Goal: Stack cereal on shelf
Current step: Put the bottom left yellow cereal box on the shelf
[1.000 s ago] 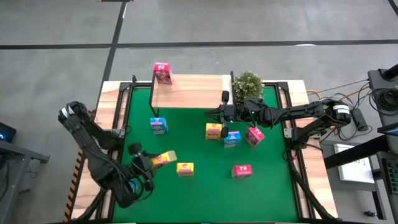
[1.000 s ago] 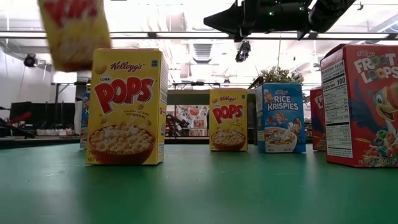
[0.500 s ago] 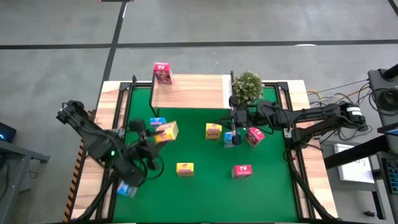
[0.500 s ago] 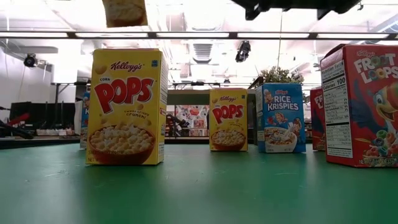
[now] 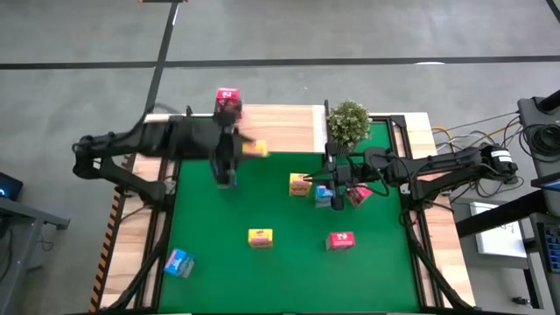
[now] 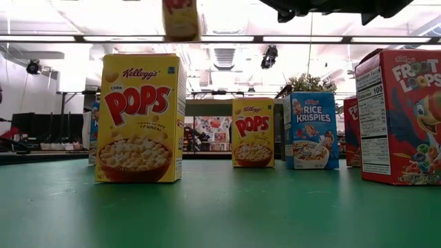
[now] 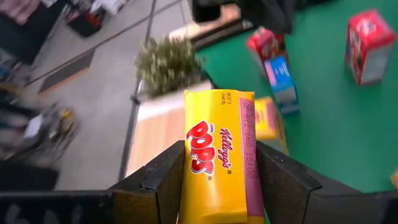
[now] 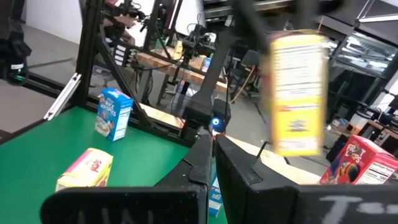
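Over shelf (image 5: 271, 128) edge | my left tool (image 7: 217, 163) clamped on yellow box (image 7: 219, 155) | step: carry | next: lower, set upright beside pink box (image 5: 227, 102) | right tool (image 5: 331, 180) together, waiting by plant (image 5: 348, 120)

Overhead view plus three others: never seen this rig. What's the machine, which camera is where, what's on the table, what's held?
It is a two-armed robot at a green table. The overhead picture looks straight down. The low one sits at tabletop height. The other two ride on each arm's wrist. Small cereal boxes are scattered on the table, among them a yellow one, a pink one and a blue one. At the back are a wooden shelf and a potted plant. The left claw grips a yellow Pops box in the air by the shelf. The right claw is shut and empty, above the boxes near the plant.
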Tool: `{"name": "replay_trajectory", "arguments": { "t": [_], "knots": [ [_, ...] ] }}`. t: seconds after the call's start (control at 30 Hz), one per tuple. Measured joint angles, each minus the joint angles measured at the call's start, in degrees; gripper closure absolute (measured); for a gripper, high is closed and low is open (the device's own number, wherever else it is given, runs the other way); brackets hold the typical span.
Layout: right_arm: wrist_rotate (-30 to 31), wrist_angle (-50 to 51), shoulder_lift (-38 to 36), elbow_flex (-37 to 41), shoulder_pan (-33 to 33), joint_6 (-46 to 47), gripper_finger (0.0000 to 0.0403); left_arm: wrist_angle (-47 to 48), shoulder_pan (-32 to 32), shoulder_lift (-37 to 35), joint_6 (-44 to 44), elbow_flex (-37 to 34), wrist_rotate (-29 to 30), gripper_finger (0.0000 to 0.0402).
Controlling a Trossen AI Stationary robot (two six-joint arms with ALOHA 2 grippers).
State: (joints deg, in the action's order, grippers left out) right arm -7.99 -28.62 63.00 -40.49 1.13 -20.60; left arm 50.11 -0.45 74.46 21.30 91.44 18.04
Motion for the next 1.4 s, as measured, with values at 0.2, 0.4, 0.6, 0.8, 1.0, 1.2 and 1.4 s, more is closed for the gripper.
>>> {"name": "replay_trajectory", "arguments": {
  "t": [0.2, 0.4, 0.6, 0.8, 1.0, 1.2, 1.4],
  "knots": [
    [0.0, 2.0, 0.0, 0.0, 0.0, -0.5, 0.0390, -6.3, 19.8, 3.0, 7.4, 0.0, -21.9, 0.0239],
    [0.0, 1.9, 0.0, 0.0, 0.0, -1.1, 0.0390, -11.4, 32.3, 10.1, 9.2, 0.5, -34.8, 0.0239],
    [0.0, 1.9, 0.0, 0.0, 0.0, -1.5, 0.0390, -11.2, 37.3, 15.9, 11.7, 2.4, -35.5, 0.0239],
    [0.0, 1.9, 0.0, 0.0, 0.0, -2.6, 0.0390, -10.7, 38.6, 19.6, 10.5, 4.8, -35.6, 0.0239],
    [0.0, 1.9, 0.0, 0.0, 0.0, -3.3, 0.0390, -6.5, 39.3, 23.0, 11.1, 7.7, -35.1, 0.0239],
    [0.1, 1.9, 0.0, 0.0, 0.0, -3.4, 0.0390, -6.9, 40.3, 23.9, 11.2, 8.8, -35.1, 0.0239],
    [0.5, 1.9, 0.0, 0.0, 0.0, -3.5, 0.0390, -6.8, 40.8, 23.9, 11.6, 8.8, -35.2, 0.0239]
  ]
}}
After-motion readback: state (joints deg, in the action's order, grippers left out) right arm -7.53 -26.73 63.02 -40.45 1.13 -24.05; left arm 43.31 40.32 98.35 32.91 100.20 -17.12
